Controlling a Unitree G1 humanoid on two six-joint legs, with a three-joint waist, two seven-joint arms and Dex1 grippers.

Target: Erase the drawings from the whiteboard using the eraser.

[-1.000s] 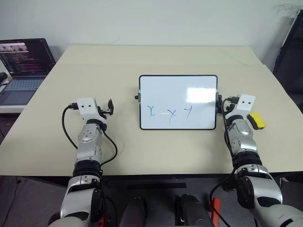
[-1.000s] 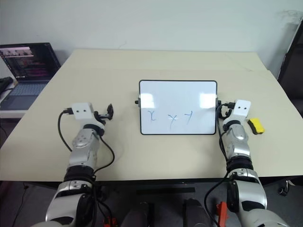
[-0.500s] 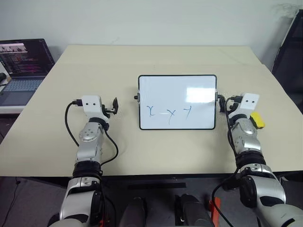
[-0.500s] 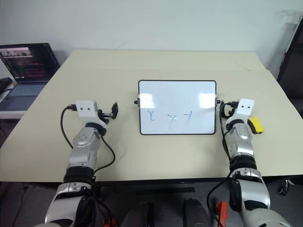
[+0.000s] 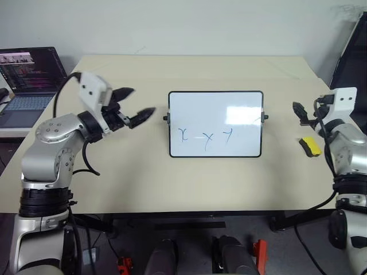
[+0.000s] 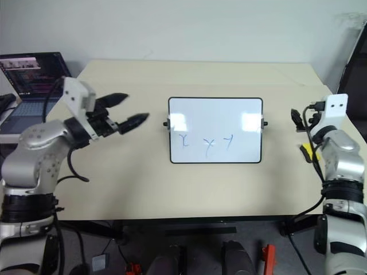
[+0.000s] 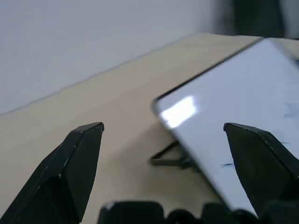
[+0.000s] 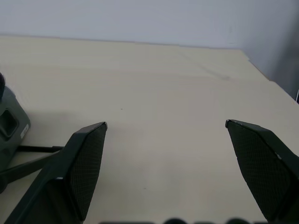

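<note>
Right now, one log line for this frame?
left gripper: open, empty | right gripper: open, empty | eraser: on table, untouched | drawings: unerased on whiteboard

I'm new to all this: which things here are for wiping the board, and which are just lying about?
For the job:
- whiteboard, propped on the table
- blue drawings along its lower part
- yellow eraser, lying on the table to the board's right
- left gripper and right gripper, both open and empty

Just lying about:
- laptop beyond the table's left edge
</note>
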